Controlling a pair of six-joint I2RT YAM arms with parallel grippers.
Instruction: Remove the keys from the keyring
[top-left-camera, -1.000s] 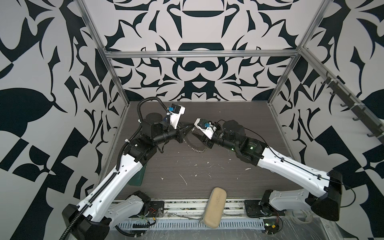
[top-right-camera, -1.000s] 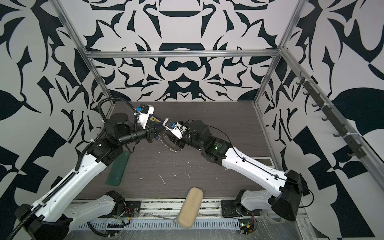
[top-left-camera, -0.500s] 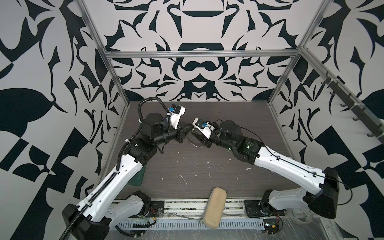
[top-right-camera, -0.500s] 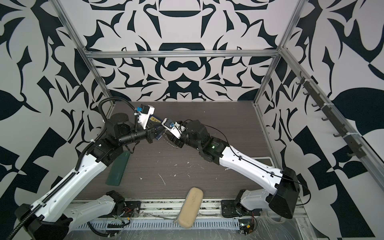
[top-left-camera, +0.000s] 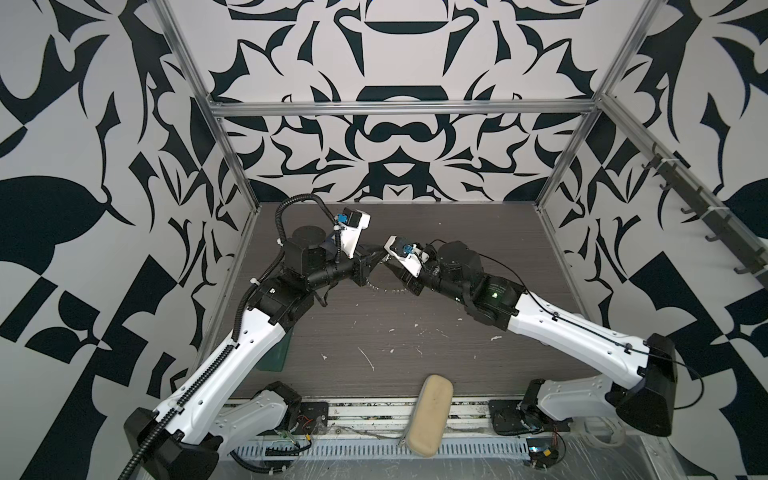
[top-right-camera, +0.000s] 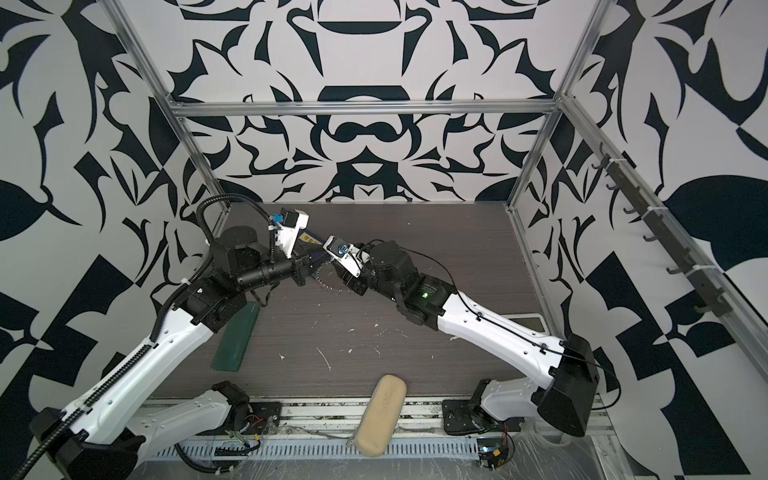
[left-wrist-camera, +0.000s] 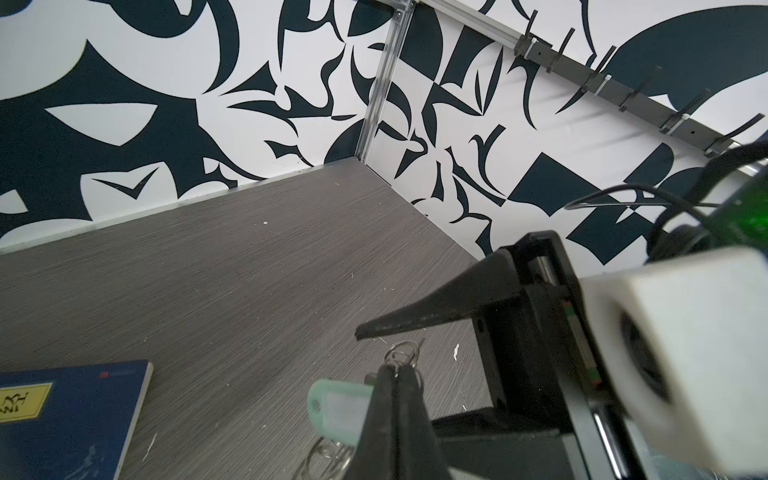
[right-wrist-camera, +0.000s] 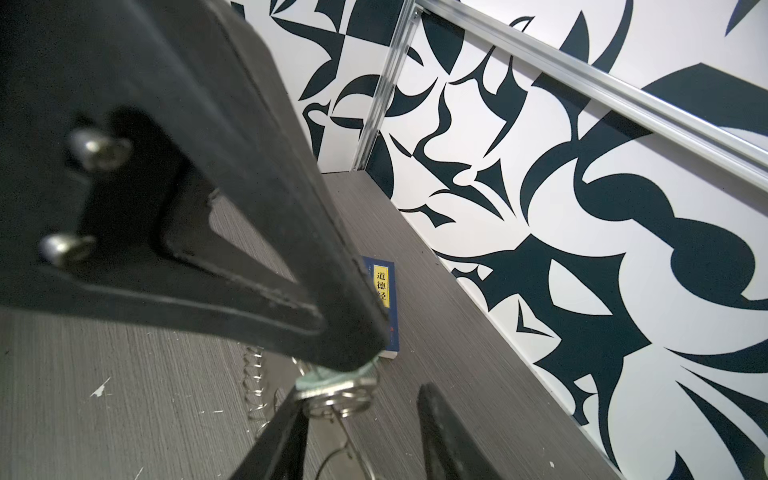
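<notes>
The table (top-left-camera: 478, 257) is bare at its back right corner and middle, but a blue book (top-right-camera: 311, 240) lies back left, a green case (top-right-camera: 235, 336) by the left edge, a tan case (top-right-camera: 380, 409) on the front edge.

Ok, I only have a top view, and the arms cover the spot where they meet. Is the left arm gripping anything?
Observer: Yes. The left wrist view shows the left fingers shut on small split rings.
Operator: Where's the tag?
Observer: The mint tag sits right beside those fingers.
Operator: And the right arm?
Observer: The right fingers stand apart, closed on nothing, with one tip close by the tag.
</notes>
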